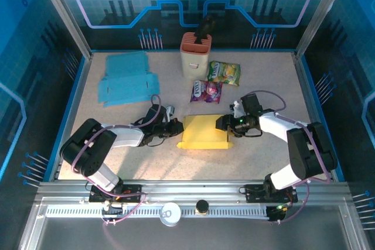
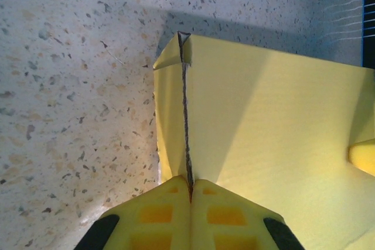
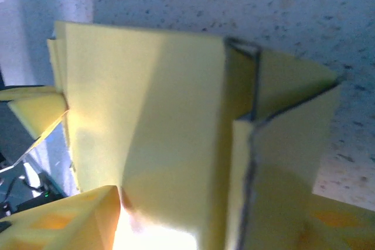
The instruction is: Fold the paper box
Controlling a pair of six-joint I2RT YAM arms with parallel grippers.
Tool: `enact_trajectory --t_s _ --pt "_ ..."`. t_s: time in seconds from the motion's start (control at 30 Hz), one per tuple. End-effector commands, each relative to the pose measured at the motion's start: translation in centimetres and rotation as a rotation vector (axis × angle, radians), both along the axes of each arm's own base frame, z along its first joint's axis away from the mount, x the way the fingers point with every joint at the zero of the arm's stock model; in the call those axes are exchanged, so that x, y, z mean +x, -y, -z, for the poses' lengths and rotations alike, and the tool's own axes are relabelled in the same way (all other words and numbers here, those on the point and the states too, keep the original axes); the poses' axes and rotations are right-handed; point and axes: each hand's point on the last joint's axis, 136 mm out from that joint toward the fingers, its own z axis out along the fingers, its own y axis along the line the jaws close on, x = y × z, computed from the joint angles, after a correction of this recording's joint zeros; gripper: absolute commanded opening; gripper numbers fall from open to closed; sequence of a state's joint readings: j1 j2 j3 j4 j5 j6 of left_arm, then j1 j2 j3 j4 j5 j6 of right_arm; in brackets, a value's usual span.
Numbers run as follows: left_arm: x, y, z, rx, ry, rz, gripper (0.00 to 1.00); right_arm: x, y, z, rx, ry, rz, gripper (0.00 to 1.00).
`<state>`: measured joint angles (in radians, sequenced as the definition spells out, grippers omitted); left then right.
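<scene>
At the centre of the desk point(image 1: 263, 156) in the top view lies the yellow paper box point(image 1: 204, 132), partly folded, with an arm reaching in from either side. The left end effector point(image 1: 176, 128) meets the box's left edge. In the left wrist view its fingers point(image 2: 164, 215) are clenched flat together at the bottom of the frame, and a thin upright wall of the box runs edge-on straight into the seam between them. The right end effector point(image 1: 225, 124) sits at the box's right edge. In the right wrist view its fingers point(image 3: 76, 218) stand apart at the lower corners of the frame, released, with raised flaps of the box between them. In the upper left of the top view flat blue sheets point(image 1: 126, 83) lie spread out. Above the box stand an orange-rimmed container point(image 1: 195, 55), a green snack packet point(image 1: 224, 72) and a purple snack packet point(image 1: 206, 91).
</scene>
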<state>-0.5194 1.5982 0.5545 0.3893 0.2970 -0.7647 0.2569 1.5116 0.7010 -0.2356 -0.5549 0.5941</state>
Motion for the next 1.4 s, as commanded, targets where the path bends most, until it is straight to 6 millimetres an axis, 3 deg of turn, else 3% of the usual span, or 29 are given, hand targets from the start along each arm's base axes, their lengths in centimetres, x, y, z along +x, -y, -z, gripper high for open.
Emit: enact_trajectory --t_s 0.0,0.07,0.27,0.37,0.47,0.57,0.7,0.8,1.0,1.13,1.37 --pt "-2.4 -2.1 4.2 0.097 -0.145 -0.030 0.06 0.7 -2.1 -2.5 0.149 0.052 0.002 0.56" --pt "-2.3 -2.0 4.0 0.094 -0.139 -0.029 0.07 1.1 -2.6 -3.5 0.206 0.061 0.026 0.48" --pt "-1.7 -1.7 2.2 0.086 -0.103 -0.024 0.20 1.7 -3.1 -6.3 0.293 0.068 0.083 0.43" --pt "-1.3 -1.9 0.8 0.103 -0.065 -0.023 0.33 1.8 -3.0 -7.0 0.297 0.049 0.100 0.40" --pt "-1.0 -2.8 -1.5 0.157 0.016 -0.035 0.48 2.0 -2.9 -7.6 0.293 0.030 0.110 0.37" --pt "-1.2 -3.1 -5.0 0.255 0.172 -0.003 0.58 2.0 -2.6 -8.0 0.305 0.004 0.123 0.35" --pt "-3.3 -0.7 -9.2 0.446 0.454 0.202 0.65 2.0 -1.6 -8.2 0.314 -0.047 0.151 0.33" --pt "-5.4 1.7 -10.8 0.577 0.654 0.383 0.67 2.0 -0.5 -8.5 0.342 -0.089 0.183 0.31" --pt "-7.4 5.1 -10.9 0.851 0.925 0.636 0.69 1.6 1.8 -9.0 0.387 -0.170 0.230 0.30" --pt "-5.7 5.9 -10.4 1.039 0.996 0.640 0.70 1.3 2.4 -9.2 0.428 -0.230 0.244 0.30" --pt "-3.4 6.9 -10.5 1.189 1.073 0.591 0.73 0.9 2.9 -8.9 0.444 -0.279 0.259 0.30"
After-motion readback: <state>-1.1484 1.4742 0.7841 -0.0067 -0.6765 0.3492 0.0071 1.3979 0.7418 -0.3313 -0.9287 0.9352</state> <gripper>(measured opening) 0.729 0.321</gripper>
